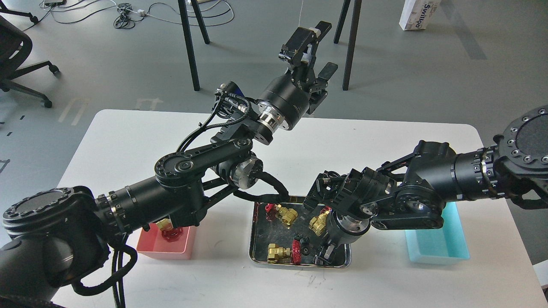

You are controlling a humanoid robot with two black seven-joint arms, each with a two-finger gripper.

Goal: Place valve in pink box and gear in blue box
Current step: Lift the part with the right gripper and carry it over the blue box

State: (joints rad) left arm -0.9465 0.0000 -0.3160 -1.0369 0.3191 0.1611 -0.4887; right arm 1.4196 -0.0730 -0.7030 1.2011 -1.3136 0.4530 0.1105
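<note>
Brass valves with red round handwheels [279, 253] lie in the shiny steel tray [257, 239]; left hand [322, 49] released, right hand [323, 256] indiscernible.

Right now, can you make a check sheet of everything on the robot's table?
Surface: white rounded table.
Job's things: salmon-pink plastic bin holding one brass valve with red handwheel; three more brass valves and small black gears in shiny steel tray; light cyan plastic bin.
Clutter: nothing seen.
Grippers: left gripper raised, open; right gripper down in tray, fingers unclear.
Cables: floor wires.
Surroundings: grey floor, office chair.
</note>
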